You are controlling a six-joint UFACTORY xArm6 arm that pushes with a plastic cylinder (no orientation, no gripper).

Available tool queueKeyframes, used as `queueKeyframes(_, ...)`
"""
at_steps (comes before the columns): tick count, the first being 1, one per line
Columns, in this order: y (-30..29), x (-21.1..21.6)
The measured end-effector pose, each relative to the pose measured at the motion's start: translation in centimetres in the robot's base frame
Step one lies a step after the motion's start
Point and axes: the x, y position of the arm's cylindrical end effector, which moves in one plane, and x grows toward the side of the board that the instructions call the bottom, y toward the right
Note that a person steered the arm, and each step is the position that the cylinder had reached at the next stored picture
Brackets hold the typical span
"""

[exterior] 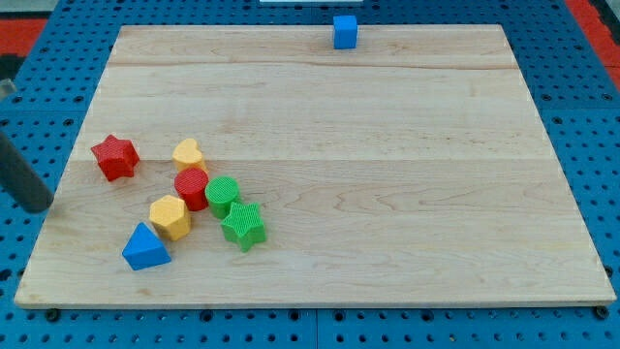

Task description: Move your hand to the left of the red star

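My tip [39, 206] holds nothing, being a bare rod moving just off the board's [387, 145] left edge, left of and slightly below the red star [114, 157], apparently positioned clear so no block gets nudged.

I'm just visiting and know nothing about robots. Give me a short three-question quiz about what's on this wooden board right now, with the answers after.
1. True or false: my tip is to the view's right of the red star.
2. Which block sits alone at the view's top edge of the board?
A. green star
B. blue cube
C. yellow heart
3. Fill in: the red cylinder touches the green ______ on its right in the view.

Key
1. False: the tip is to the view's left of the star, slightly lower, apart from it.
2. B.
3. cylinder.
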Motion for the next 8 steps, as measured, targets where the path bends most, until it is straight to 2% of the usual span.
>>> queueKeyframes(2,8.9,-8.8)
queueKeyframes(3,16.0,-10.9)
queueKeyframes(4,20.7,-13.0)
queueKeyframes(5,14.7,-14.3)
queueKeyframes(6,5.4,-12.8)
queueKeyframes(7,1.2,-8.9)
queueKeyframes(8,4.4,-6.8)
